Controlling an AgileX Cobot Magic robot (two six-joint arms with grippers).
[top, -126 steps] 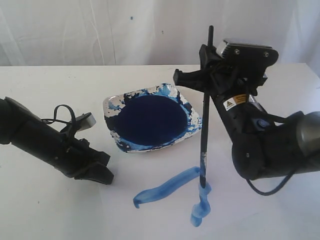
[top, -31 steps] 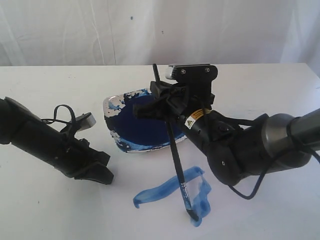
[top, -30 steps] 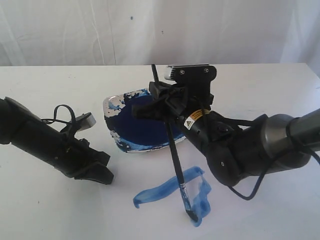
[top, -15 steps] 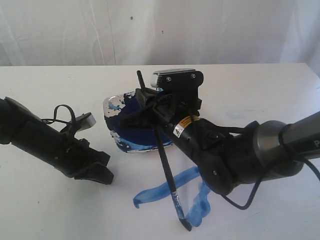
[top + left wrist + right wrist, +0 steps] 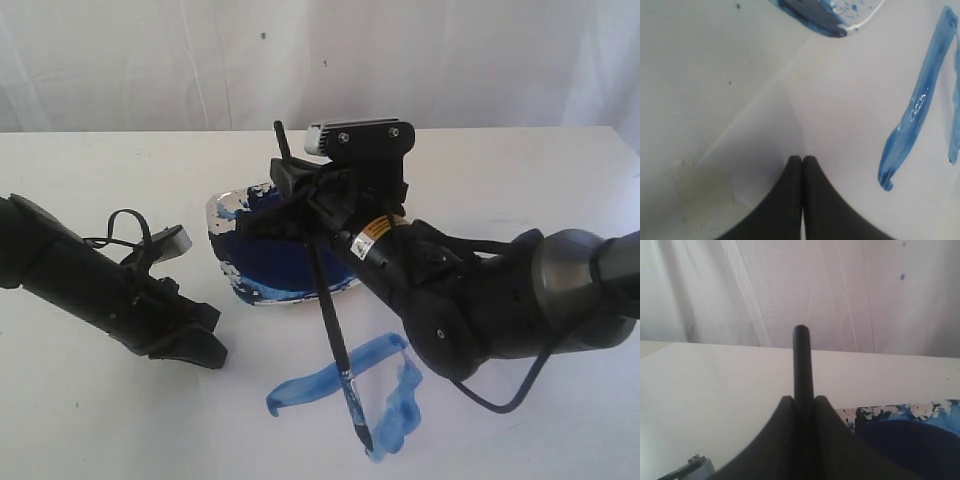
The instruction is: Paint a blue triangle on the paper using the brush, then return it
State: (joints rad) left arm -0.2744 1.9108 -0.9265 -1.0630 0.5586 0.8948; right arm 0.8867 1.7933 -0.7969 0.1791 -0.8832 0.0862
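While you are watching the exterior view, the right gripper (image 5: 300, 195) is clamping the brush (image 5: 335, 335) just below its upper end, at the centre of the frame. The thin black handle is slanting down to the lower centre. There its silver ferrule and blue-stained tip are reaching the lower strokes of the blue triangle (image 5: 312, 384), a wet, wobbly light-blue outline. The paper (image 5: 320, 432) under it is blending into the white table (image 5: 100, 430), so you are not getting its edges here. The bulky black arm (image 5: 500, 300) is hiding the right part of the rounded square dish (image 5: 228, 214). Its white rim is showing flaky blue smears around a dark blue pool (image 5: 268, 255). At lower left, the left gripper (image 5: 212, 352) is lying low over the table, well apart from the brush; its fingers are too dark to read here.

Turning to the left wrist view, you are seeing the left gripper's two smooth black fingers (image 5: 790, 200) pressing together with nothing between them. One glossy blue stroke is running down the right side, and the paper's faint edge is crossing diagonally from the dish corner at the top.

In the right wrist view, the right gripper's fingers (image 5: 782, 420) are closing around the round matte handle. It is rising at centre against creased white cloth (image 5: 740, 290); the bristles are falling out of frame.
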